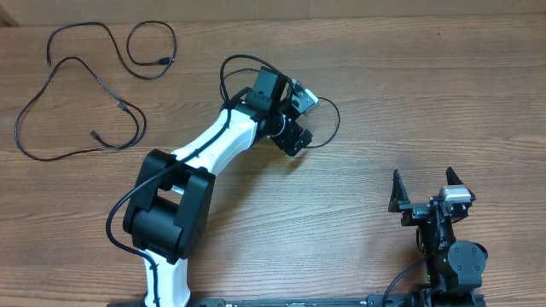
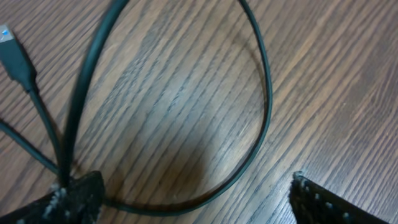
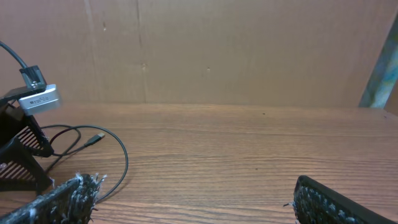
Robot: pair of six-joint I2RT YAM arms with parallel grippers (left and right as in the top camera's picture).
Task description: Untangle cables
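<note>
Three thin black cables lie on the wooden table. One cable (image 1: 335,119) loops around my left gripper (image 1: 296,136) at the table's middle. In the left wrist view this cable (image 2: 268,99) curves between the open jaws and runs under the left fingertip (image 2: 78,198); its blue-tipped plug (image 2: 13,51) lies at the far left. Nothing is clamped in the left gripper (image 2: 199,200). Two more cables lie apart at the far left: a small loop (image 1: 130,41) and a long curve (image 1: 19,128). My right gripper (image 1: 422,192) stands open at the near right, holding nothing.
The left arm's white and black links (image 1: 205,145) stretch from the near-left base to the middle. In the right wrist view the right gripper (image 3: 196,202) faces bare wood, with the left gripper (image 3: 25,143) and the cable's loop (image 3: 121,155) at its left. A cardboard wall (image 3: 217,50) backs the table.
</note>
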